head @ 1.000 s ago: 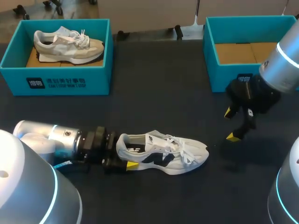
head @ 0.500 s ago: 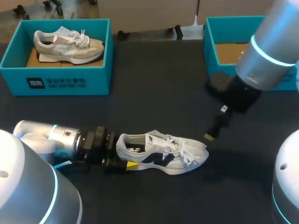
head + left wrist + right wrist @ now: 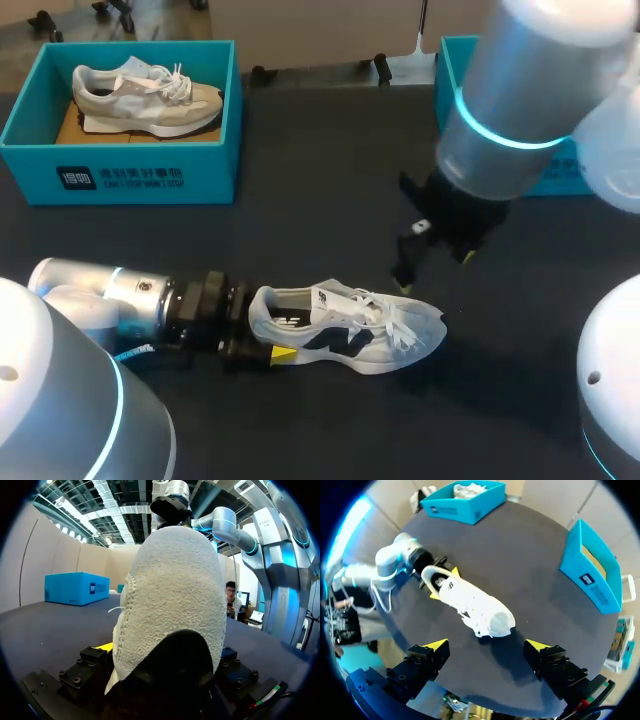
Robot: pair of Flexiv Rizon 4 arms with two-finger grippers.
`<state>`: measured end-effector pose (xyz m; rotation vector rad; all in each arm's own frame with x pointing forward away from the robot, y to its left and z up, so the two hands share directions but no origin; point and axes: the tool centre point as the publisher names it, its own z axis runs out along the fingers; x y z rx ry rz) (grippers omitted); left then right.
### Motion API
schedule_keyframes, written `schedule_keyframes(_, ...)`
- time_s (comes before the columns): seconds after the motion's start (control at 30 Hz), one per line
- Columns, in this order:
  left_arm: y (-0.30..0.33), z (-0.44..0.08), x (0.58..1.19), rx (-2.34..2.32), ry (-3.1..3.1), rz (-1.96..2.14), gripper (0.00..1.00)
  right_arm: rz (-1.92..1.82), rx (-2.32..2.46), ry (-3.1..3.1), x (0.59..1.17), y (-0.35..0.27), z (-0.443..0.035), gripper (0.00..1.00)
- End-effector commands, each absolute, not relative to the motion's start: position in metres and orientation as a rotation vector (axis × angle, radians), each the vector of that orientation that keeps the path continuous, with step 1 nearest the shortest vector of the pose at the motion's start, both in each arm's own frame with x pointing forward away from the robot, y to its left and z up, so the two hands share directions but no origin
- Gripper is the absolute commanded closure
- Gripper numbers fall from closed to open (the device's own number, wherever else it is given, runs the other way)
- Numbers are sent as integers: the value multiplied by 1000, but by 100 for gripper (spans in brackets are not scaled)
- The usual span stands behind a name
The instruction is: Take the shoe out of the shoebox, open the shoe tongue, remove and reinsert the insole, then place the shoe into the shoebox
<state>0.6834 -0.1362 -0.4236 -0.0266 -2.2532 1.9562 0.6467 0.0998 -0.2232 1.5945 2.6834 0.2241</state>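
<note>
A white sneaker (image 3: pixel 345 325) with a dark side logo lies on its sole on the dark table, toe to the right. My left gripper (image 3: pixel 265 325) lies flat behind it, and its fingers press the heel from both sides. In the left wrist view the heel (image 3: pixel 175 605) fills the space in my left gripper (image 3: pixel 164 650). My right gripper (image 3: pixel 436 272) hangs open just above and behind the toe, holding nothing. In the right wrist view the sneaker (image 3: pixel 470 602) lies ahead of my right gripper (image 3: pixel 487 645), below it.
A teal shoebox (image 3: pixel 120 170) at the back left holds a second, beige sneaker (image 3: pixel 145 95). Another teal shoebox (image 3: pixel 455 120) at the back right is partly hidden by my right arm; it also shows as a teal shoebox (image 3: pixel 592 572) in the right wrist view.
My right arm has swung in from the right edge toward the middle and now hangs over the sneaker's toe, still open. The left arm and the sneaker have not moved.
</note>
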Motion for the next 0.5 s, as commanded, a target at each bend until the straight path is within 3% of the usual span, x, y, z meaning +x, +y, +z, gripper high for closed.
schedule_keyframes(0.03,-136,-426,686,-25,-2256,1955,100,-384,1921,2341,668,143,-229,0)
schedule_keyframes(0.13,-136,-426,686,-25,-2256,1955,100,-589,2049,2226,669,153,-235,0)
schedule_keyframes(0.5,-136,-426,686,-25,-2256,1955,100,-589,2049,2226,669,153,-235,0)
